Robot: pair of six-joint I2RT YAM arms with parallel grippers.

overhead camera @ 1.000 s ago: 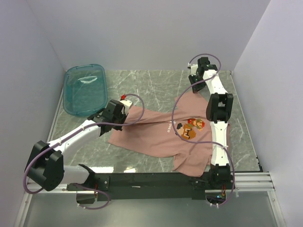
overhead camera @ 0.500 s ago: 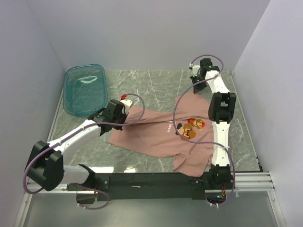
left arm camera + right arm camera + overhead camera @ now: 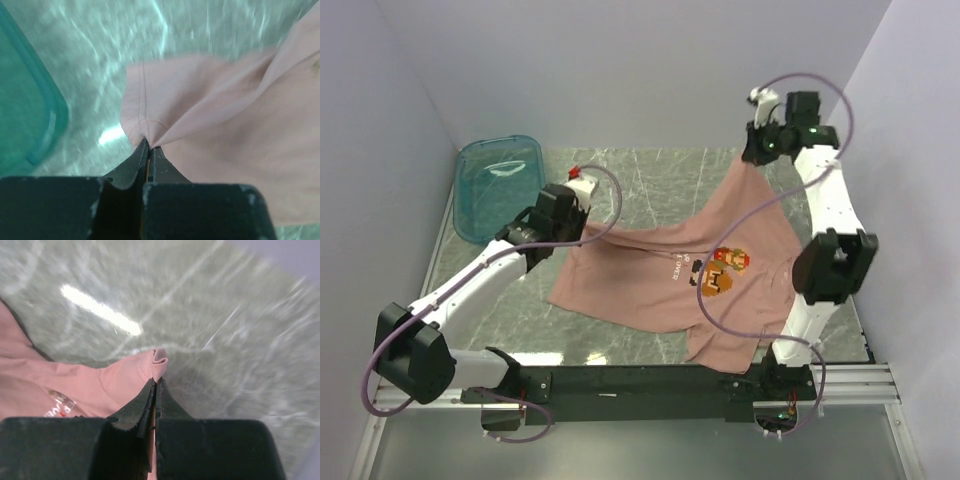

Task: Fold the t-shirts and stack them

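Observation:
A dusty-pink t-shirt (image 3: 650, 280) with a pixel-figure print (image 3: 725, 268) lies partly on the marble table, stretched up at two corners. My left gripper (image 3: 588, 232) is shut on its left edge, where a stitched hem (image 3: 145, 125) bunches at the fingertips (image 3: 148, 145). My right gripper (image 3: 752, 160) is raised at the back right, shut on the ribbed sleeve end (image 3: 160, 360), pulling the cloth (image 3: 75, 385) up off the table. The near right part of the shirt (image 3: 725, 345) hangs toward the front rail.
A teal see-through tub (image 3: 498, 185) sits at the back left, close to my left gripper; its rim (image 3: 42, 110) shows in the left wrist view. Grey walls close in on three sides. A black rail (image 3: 640, 382) runs along the near edge.
My right gripper closed on the shirt's sleeve end and rose up and back, lifting the cloth. The left gripper lifted slightly with its edge held.

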